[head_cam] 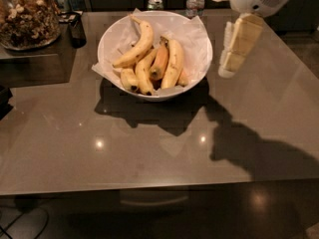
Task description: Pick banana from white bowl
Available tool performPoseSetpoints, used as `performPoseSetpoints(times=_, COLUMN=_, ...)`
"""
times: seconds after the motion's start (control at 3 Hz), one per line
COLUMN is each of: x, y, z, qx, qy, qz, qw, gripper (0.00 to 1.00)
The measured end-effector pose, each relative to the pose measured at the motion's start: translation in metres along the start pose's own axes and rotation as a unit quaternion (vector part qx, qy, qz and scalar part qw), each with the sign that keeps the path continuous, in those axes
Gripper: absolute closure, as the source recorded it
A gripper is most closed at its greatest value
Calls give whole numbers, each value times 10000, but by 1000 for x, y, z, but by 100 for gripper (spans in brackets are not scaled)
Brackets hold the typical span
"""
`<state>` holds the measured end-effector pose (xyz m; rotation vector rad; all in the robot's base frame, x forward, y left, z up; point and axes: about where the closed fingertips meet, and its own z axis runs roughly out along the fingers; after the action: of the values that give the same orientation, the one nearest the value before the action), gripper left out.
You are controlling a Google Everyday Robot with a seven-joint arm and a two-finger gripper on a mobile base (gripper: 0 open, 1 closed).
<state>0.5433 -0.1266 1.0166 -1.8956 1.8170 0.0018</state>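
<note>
The white bowl (112, 38), lined with crumpled white paper, stands at the back middle of the grey table. The banana (138, 46), long, curved and pale yellow with a thin stem, lies on top at the bowl's left. Beside it lie an orange-tinted banana (159, 62) and shorter yellow bananas (172, 63). My gripper (230, 63) hangs above the table to the right of the bowl, apart from it, pointing down and holding nothing.
A glass jar of nuts (27, 16) stands at the back left on a lower dark ledge. A small dark object (77, 30) sits next to it. A water bottle (195, 0) and a can (155, 4) stand behind the bowl.
</note>
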Motion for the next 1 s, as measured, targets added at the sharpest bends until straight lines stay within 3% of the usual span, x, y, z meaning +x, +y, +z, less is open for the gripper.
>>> performPoseSetpoints(times=0.67, x=-2, y=-4, z=0, qx=32, qy=-29, qz=-17, qw=10000, gripper=37)
performPoseSetpoints(times=1.0, x=-5, y=-7, z=0, qx=104, qy=-80, qz=-21, qw=9999, gripper=51)
